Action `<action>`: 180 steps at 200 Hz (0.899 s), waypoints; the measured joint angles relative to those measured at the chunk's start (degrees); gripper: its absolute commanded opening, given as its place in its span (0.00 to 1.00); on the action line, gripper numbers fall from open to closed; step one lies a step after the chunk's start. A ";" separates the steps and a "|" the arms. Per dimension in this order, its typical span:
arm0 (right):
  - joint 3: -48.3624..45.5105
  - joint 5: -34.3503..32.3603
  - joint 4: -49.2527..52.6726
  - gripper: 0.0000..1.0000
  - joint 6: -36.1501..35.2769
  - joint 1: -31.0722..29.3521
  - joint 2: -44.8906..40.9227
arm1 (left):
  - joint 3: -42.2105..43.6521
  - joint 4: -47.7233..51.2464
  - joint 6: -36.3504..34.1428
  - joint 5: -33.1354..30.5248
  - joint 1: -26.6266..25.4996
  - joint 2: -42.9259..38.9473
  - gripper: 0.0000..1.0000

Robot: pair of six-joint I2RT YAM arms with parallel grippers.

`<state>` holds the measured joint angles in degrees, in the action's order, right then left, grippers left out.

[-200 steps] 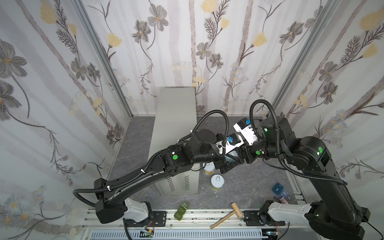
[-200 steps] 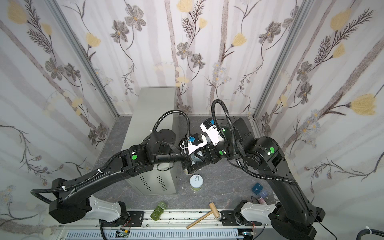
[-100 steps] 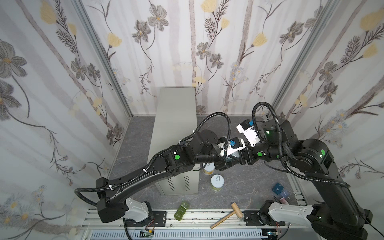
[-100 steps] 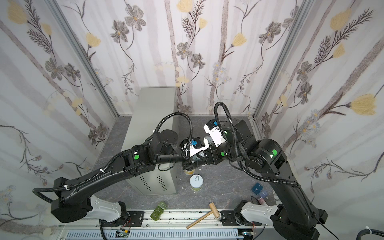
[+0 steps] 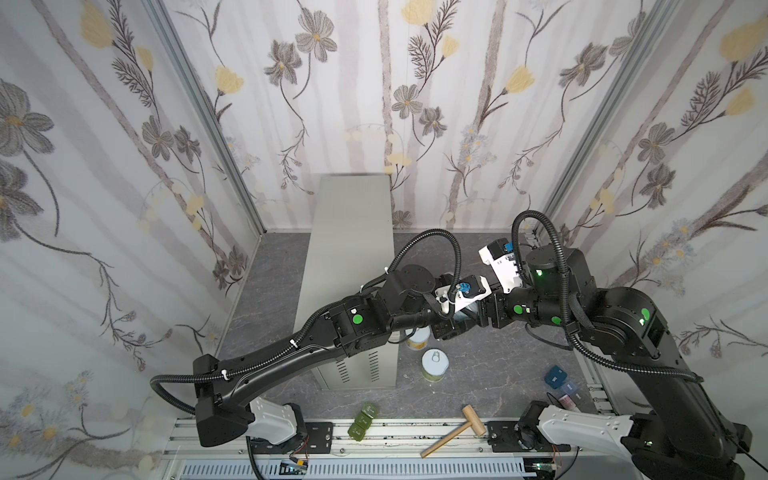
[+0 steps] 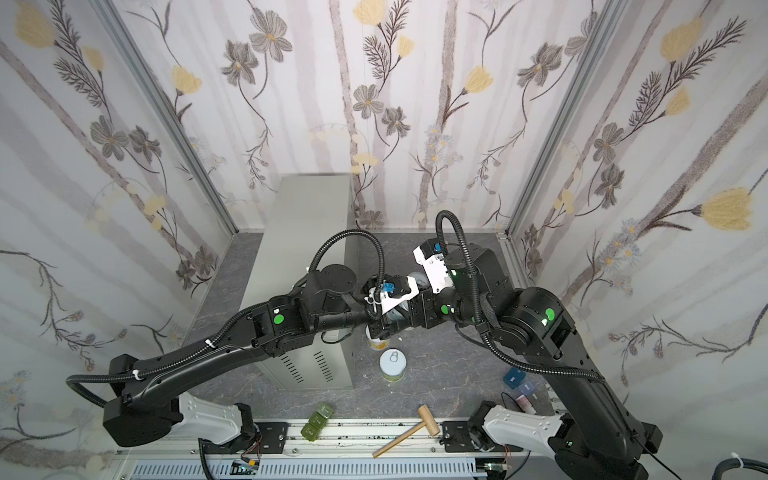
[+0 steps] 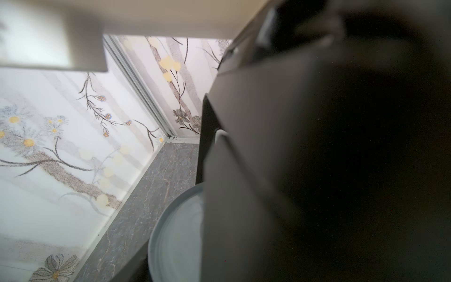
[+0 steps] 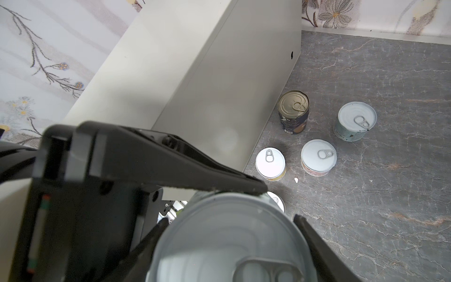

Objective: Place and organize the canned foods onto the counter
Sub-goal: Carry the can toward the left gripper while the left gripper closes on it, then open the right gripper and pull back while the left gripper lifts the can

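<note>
1. Flowered wallpaper walls close in a dark grey marbled floor (image 5: 498, 374). The tall beige counter (image 5: 353, 232) stands left of centre in both top views, its far end at the back wall.
2. Just right of the frame's centre, the left gripper (image 5: 459, 320) and the right gripper (image 8: 230, 219) meet nose to nose. The held can (image 8: 229, 239) hangs between them, clear of the floor and beside the counter's right face.
3. The right wrist view shows the right gripper's two fingers clasping the can's sides. One left finger (image 8: 195, 171) lies pressed along its edge, and the left gripper is still closing on it. Its second finger is hidden.
4. The held can is short and round, with a pale blue-white lid and a pull tab. Its label is out of sight.
5. The taller dark can (image 8: 294, 114), with a metallic lid, stands upright on the floor just beside the counter wall.
6. Three short cans (image 8: 318, 157) stand near it, apart from one another, and a fifth can (image 8: 277, 200) peeps from behind the held one.
</note>
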<state>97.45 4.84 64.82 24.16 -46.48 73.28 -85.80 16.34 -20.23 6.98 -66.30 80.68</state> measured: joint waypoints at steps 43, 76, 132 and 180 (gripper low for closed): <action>0.83 -3.26 -0.90 0.46 0.92 -1.97 0.35 | 0.74 -1.11 -1.38 -2.75 -0.66 -1.03 0.35; 2.49 -4.48 -3.41 0.48 -0.26 -4.39 2.62 | 1.09 0.04 -1.09 -5.46 -0.66 -3.41 0.28; 6.43 -1.03 -9.01 0.60 -3.37 -6.49 8.70 | 2.47 4.92 -2.08 -13.55 -0.48 -10.01 0.24; 12.35 4.44 -14.16 0.80 -6.25 -7.19 15.06 | 4.70 6.25 -2.05 -18.84 1.46 -16.50 0.23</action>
<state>109.80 9.28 50.65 17.91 -53.67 88.33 -81.10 22.59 -22.28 -11.86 -64.84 64.18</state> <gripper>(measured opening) 0.768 0.628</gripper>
